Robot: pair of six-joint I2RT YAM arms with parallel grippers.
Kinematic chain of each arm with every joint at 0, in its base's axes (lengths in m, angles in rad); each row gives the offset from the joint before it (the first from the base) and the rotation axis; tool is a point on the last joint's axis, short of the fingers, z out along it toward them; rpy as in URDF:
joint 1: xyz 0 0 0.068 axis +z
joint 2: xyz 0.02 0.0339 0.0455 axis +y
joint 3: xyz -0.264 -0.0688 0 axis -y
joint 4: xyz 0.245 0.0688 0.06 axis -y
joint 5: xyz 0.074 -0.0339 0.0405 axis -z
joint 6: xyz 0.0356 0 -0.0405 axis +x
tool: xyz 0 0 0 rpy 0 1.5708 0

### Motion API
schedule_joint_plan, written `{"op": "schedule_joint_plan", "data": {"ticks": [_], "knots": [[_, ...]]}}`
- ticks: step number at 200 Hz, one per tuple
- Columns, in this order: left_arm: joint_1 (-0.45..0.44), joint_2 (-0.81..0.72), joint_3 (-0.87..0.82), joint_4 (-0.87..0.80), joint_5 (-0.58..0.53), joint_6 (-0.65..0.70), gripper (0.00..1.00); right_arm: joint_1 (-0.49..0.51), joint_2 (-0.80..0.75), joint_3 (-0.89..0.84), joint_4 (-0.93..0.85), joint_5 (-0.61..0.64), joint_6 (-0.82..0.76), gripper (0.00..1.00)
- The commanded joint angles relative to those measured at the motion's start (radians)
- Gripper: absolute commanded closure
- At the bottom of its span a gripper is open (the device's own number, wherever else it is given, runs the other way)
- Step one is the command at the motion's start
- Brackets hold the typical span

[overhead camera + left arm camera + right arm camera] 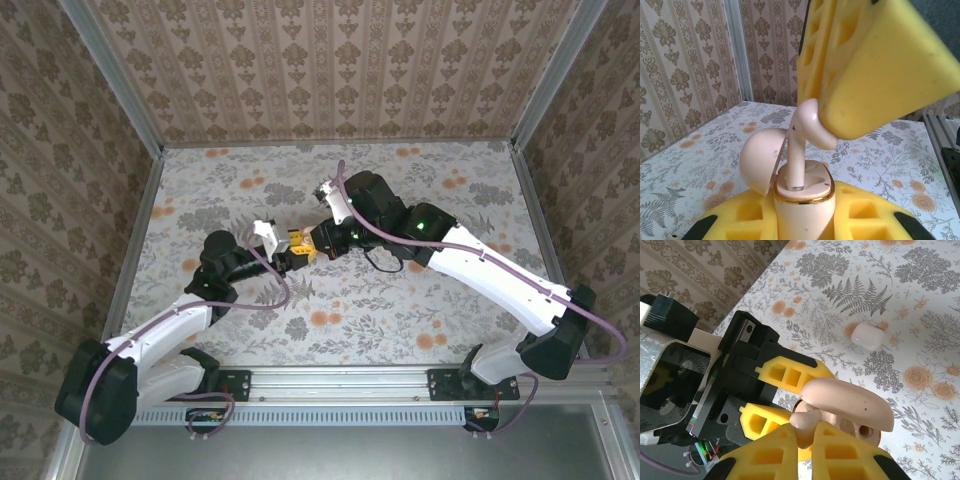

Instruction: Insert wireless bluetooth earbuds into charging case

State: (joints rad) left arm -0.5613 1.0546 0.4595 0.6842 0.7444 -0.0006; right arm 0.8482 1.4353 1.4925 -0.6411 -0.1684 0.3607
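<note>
As left end effector (pixel 804 226) holds case (pixel 801 205), right end effector (pixel 807 455) pinches earbud (pixel 800 150).

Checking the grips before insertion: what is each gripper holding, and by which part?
Left gripper clamps the charging case by its lower body, lid open. Right gripper pinches an earbud by its bulbous head, stem down in the case.

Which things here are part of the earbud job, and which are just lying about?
Job: case, in left fingers; earbud, in right fingers.
Background: loose white piece; floral cloth; wallpaper; metal rail.
</note>
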Motion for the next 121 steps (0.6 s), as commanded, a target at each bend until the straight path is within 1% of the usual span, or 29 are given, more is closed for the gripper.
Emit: {"op": "schedule_joint_plan", "data": {"ticks": [1, 34, 73, 92, 121], "knots": [[0.001, 0.002, 0.014, 0.066, 0.032, -0.012, 1.00, 0.003, 0.033, 0.010, -0.039, -0.048, -0.040, 0.90], [0.001, 0.007, 0.019, 0.071, 0.046, -0.016, 1.00, 0.003, 0.092, 0.062, -0.085, -0.117, -0.101, 0.90], [0.001, -0.003, 0.018, 0.074, 0.059, -0.020, 1.00, -0.014, 0.112, 0.078, -0.120, -0.125, -0.140, 0.90], [0.001, -0.006, 0.013, 0.082, 0.053, -0.022, 1.00, -0.027, 0.093, 0.060, -0.101, -0.132, -0.134, 0.90], [0.005, -0.006, 0.007, 0.109, 0.046, -0.037, 1.00, -0.038, 0.042, -0.014, -0.013, -0.136, -0.093, 0.90]]}}
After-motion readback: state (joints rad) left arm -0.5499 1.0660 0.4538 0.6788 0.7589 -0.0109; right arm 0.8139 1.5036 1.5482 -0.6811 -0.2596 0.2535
